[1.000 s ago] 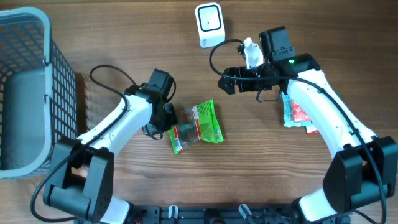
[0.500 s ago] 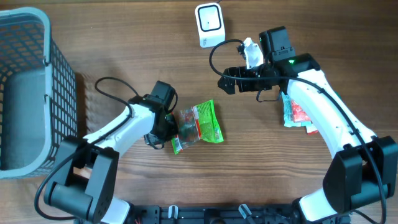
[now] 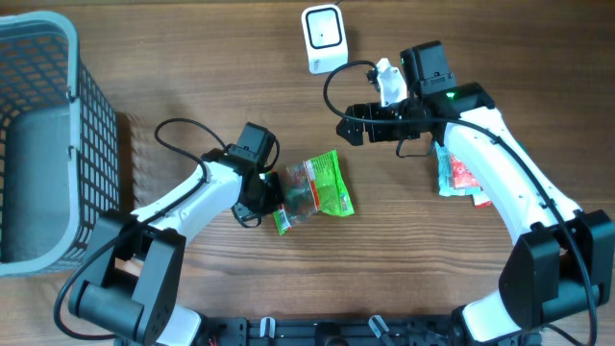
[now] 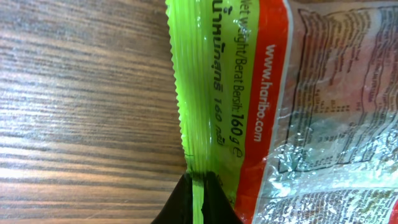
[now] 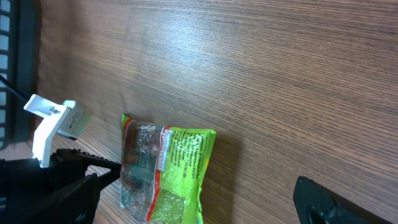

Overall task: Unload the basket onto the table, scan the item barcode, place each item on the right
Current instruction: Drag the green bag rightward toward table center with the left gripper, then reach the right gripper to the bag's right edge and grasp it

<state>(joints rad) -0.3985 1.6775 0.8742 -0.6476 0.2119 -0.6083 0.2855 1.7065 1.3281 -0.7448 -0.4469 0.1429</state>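
Wooden bench (image 3: 192,58) with brown grain carries all the things. At its far left edge stands a large grey basket (image 3: 38,144) with mesh walls.

The left tool (image 3: 272,192) is fully closed on the left edge of the green packet (image 3: 317,185), which is near the middle of the bench. In the left wrist view its two dark fingertips (image 4: 180,208) pinch the serrated green seam (image 4: 186,93), beside an orange band with white print. I cannot tell if the packet rests on the wood or is a little lifted.

The right tool (image 3: 348,126) is wide open and holds nothing. It hangs over bare wood, apart from the green packet.

Under the right arm lies a red packet (image 3: 459,178), partly hidden. A white scanner (image 3: 324,37) sits at the far edge of the bench, well apart from the green packet.
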